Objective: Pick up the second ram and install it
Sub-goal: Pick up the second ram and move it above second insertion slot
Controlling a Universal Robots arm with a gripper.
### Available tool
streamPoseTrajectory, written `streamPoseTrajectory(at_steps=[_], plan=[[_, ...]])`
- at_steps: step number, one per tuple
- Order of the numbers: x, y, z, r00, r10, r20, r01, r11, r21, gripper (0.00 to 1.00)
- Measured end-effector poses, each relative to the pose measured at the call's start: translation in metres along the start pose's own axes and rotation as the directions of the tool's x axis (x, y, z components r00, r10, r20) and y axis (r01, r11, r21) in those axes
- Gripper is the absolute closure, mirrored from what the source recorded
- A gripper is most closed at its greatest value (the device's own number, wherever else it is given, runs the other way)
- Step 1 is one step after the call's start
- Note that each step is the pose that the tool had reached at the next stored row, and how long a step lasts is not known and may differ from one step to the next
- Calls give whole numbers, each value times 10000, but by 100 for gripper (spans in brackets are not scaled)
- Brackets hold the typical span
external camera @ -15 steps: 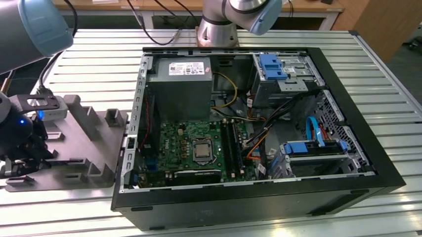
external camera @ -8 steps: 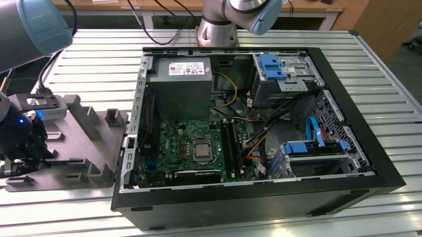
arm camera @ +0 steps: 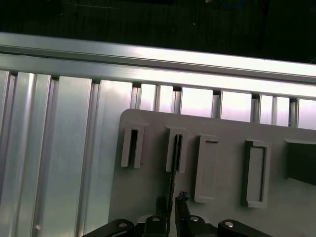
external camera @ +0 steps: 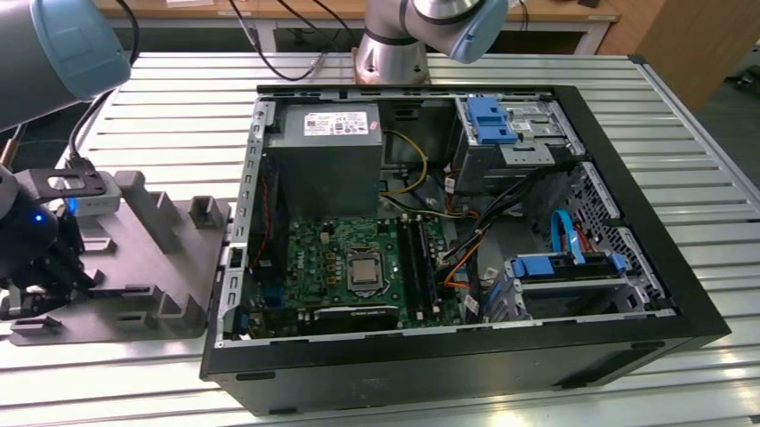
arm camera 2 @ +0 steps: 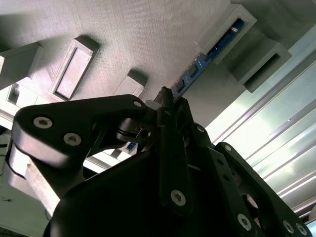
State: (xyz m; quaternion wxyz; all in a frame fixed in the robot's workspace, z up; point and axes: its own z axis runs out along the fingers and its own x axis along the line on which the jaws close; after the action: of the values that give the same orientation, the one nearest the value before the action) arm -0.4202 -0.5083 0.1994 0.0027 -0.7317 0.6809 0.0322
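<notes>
The second ram [arm camera 2: 200, 63] stands on edge in the grey fixture plate [arm camera 2: 148, 34]. Its far end sits in one of the plate's raised slot blocks, and its near end lies between the fingertips of the pincer [arm camera 2: 165, 96]. In the first wrist view the second ram [arm camera: 173, 173] shows edge-on as a thin dark line running from a slot to the pincer [arm camera: 171, 201]. The black fingers there are a little open on either side of it, not yet gripping it. In the second wrist view the stick looks bluish, with small dark chips along its face.

Around it, the fixture plate [arm camera: 153, 123] carries a row of raised rectangular slots. The plate lies flat on the ribbed aluminium counter [arm camera: 64, 148].

In the exterior view the pincer [external camera: 36, 294] hangs low over the fixture plate [external camera: 166, 276] at the exterior view's left, on the counter [external camera: 155, 124]. Just beside the plate, to the exterior view's right, lies an open black computer case [external camera: 464, 365]. In it are a green motherboard [external camera: 344, 258], a grey power-supply box [external camera: 323, 151] beyond the board, and a blue-latched drive bay [external camera: 489, 120]. The arm's base [external camera: 392, 53] stands on the counter beyond the case.
</notes>
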Motion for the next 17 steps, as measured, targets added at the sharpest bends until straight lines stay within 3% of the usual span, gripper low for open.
streamPoseTrajectory(at_steps=[1,2,17], plan=[[0,0,0,10000,0,1,0,10000,1,72],[0,0,0,10000,0,0,0,10000,1,79],[0,0,-3,10000,0,1,0,10000,1,79]])
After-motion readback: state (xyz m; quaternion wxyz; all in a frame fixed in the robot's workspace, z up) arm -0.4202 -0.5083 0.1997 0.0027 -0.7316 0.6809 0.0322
